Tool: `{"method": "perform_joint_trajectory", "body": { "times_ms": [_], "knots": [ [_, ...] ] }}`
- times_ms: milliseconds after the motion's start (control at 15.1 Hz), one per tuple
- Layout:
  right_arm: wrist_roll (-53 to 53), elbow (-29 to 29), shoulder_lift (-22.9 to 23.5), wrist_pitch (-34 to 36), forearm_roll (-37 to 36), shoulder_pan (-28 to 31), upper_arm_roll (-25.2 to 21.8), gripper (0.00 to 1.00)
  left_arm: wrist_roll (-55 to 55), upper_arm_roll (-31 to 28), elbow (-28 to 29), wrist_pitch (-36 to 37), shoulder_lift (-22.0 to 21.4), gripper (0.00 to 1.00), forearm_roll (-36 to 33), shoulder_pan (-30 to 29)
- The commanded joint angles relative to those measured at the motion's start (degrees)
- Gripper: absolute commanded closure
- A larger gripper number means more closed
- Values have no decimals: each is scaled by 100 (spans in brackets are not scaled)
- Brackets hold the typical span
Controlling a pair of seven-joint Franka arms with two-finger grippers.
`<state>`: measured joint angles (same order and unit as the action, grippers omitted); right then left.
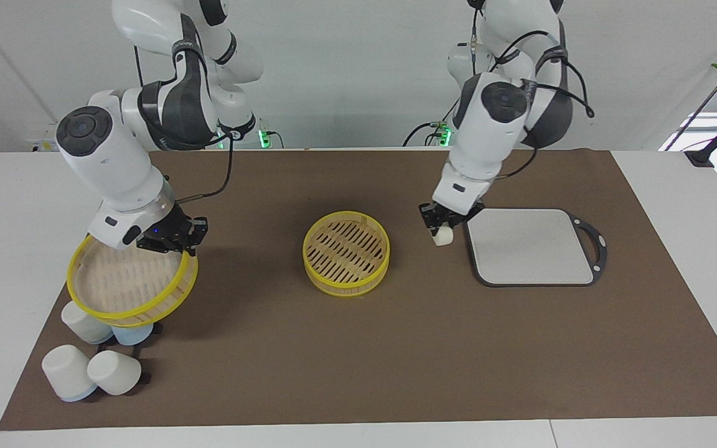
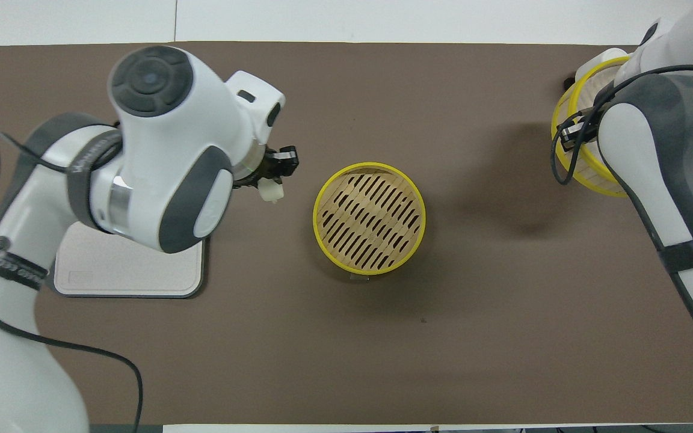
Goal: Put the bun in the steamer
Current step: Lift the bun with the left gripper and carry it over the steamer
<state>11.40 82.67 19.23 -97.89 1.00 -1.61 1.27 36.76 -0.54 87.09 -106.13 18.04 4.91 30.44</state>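
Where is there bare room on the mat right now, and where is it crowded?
Free: the mat between the steamer and the lid that the right gripper holds, and the board. The left gripper carries the bun over the mat between board and steamer. Crowded: the upturned cups under the lid.
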Motion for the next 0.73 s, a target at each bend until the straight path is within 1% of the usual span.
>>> {"method": "perform_joint_trajectory", "body": {
  "times_ms": [0,133,332,531,664],
  "knots": [
    [46,285,-227,-177,93,73,58,100,707,-156,-1035,93,1076,63,-60,610],
    [46,372,-244,-300,93,82,58,100,1042,-148,-1097,-248,1367,62,-175,866],
    [55,496,-314,-388,93,91,58,100,1061,-139,-984,-382,1544,62,-228,1209],
    [55,522,-323,-388,93,91,58,100,1061,-121,-730,-618,1536,62,-219,1262],
    [46,522,-315,-388,93,91,58,100,1105,-121,-379,-882,1483,60,-219,1393]
  ]
}}
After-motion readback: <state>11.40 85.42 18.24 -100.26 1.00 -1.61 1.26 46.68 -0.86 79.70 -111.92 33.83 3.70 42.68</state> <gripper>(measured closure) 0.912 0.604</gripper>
